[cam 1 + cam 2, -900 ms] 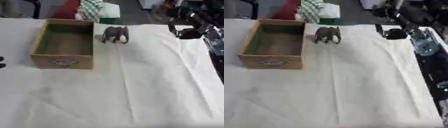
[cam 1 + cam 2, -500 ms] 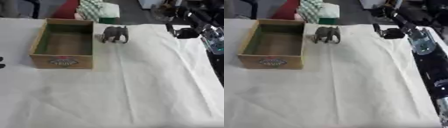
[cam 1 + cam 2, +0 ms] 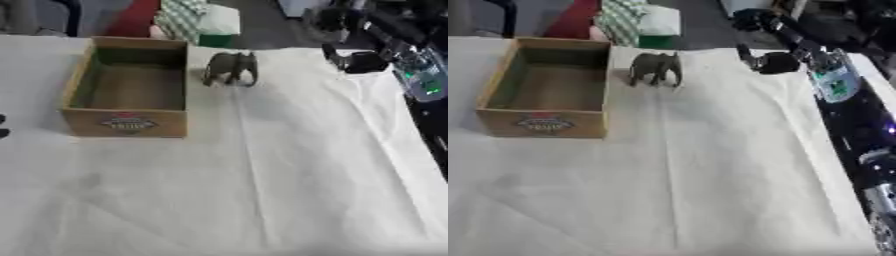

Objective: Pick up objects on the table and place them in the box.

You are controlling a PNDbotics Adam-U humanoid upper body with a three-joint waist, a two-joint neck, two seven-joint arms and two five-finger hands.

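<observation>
A: Far left, a dark shape (image 3: 3,126) at the table edge, probably the left hand; too little shows to tell its fingers. Next, the wooden box (image 3: 129,87), open on top, nothing visible inside, standing on the white cloth (image 3: 262,175).

B: And the thing to be picked?

A: The toy elephant (image 3: 231,67), upright on its legs, just beside the box's far right corner, apart from the wall.

B: How would it handle?

A: By my judgement: rigid, light, likely moulded plastic, smooth enough to slip. The trunk and legs are thin; the barrel of the body is the place to take it, thumb on one flank and fingers on the other, from above.

B: Right-hand side?

A: The right hand (image 3: 357,60), black, hangs over the cloth's far edge, well apart from the elephant. Its fingers are spread, and I see nothing in them.

B: The risk?

A: Tipping the toy over.
</observation>
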